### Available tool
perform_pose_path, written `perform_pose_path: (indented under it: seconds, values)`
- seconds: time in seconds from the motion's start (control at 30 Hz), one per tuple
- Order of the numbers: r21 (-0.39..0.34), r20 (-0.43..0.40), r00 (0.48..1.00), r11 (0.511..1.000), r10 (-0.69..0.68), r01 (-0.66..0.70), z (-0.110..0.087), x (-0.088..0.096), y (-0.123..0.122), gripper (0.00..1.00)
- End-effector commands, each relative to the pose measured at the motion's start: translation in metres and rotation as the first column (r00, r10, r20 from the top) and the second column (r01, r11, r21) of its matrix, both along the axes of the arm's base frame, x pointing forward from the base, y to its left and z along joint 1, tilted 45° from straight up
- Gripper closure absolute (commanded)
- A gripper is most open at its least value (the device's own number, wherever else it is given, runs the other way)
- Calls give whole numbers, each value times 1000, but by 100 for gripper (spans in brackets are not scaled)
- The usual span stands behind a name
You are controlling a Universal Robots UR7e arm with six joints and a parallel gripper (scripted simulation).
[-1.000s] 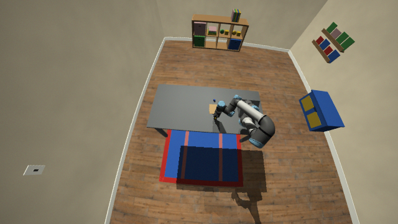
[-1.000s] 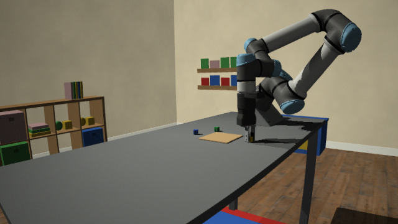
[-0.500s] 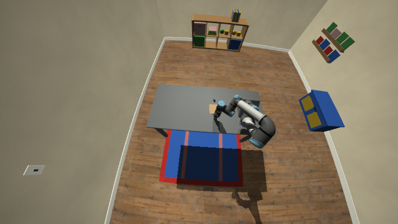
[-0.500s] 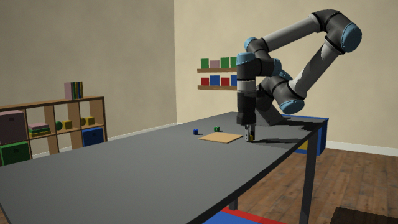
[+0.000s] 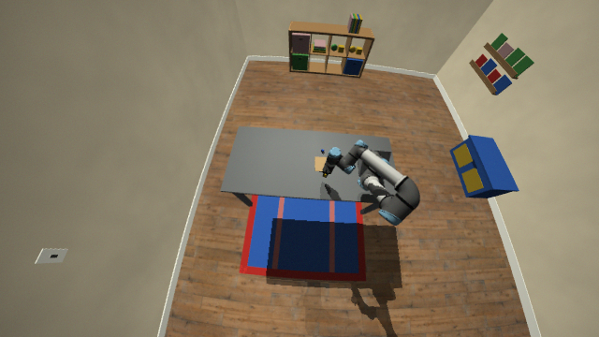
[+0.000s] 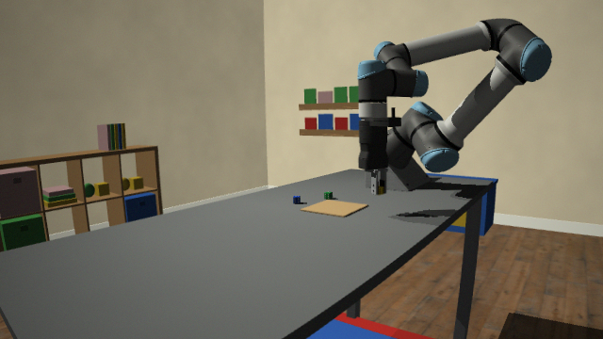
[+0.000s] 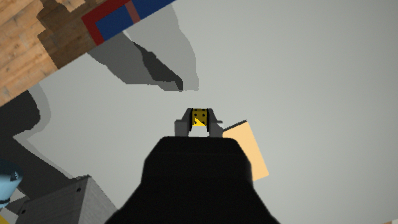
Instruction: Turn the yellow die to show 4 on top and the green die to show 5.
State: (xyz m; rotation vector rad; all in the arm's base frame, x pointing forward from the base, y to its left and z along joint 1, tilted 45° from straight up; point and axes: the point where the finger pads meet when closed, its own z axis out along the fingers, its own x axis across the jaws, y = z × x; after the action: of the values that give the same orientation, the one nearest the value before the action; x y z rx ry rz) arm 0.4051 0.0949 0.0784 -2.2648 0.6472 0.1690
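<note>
A tan mat (image 5: pixel 320 164) (image 6: pixel 334 208) (image 7: pixel 247 150) lies flat on a gray table (image 5: pixel 267 159) (image 6: pixel 188 264) (image 7: pixel 310 75), with the blue die (image 5: pixel 322 151) (image 6: pixel 297 200) and green die (image 6: pixel 328 195) on the tabletop just beyond it. Off to the mat's side, the robot's gripper (image 5: pixel 325 174) (image 6: pixel 378 189) (image 7: pixel 199 115) pinches the yellow die (image 5: pixel 325 175) (image 6: pixel 382 190) (image 7: pixel 200 115) between its fingers, above the table. Farther back, colorful books and boxes line wall shelves (image 5: pixel 501 61) (image 6: pixel 328 107).

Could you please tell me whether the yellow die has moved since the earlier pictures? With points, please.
Yes, the yellow die (image 5: pixel 325 175) (image 6: pixel 382 190) (image 7: pixel 200 115) has risen, judged against the mat (image 5: pixel 319 164) (image 6: pixel 334 208) (image 7: pixel 248 150) in the exterior view.
</note>
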Motion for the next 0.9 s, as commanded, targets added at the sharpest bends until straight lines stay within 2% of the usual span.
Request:
perform_pose_path:
  seconds: [0.0,0.33,0.87]
  values:
    - [-1,1,1000,1000,-1,1,18,-2,-18,60]
    - [-1,1,1000,1000,-1,1,32,-3,-32,60]
    - [-3,13,1000,1000,11,-11,29,-4,-36,60]
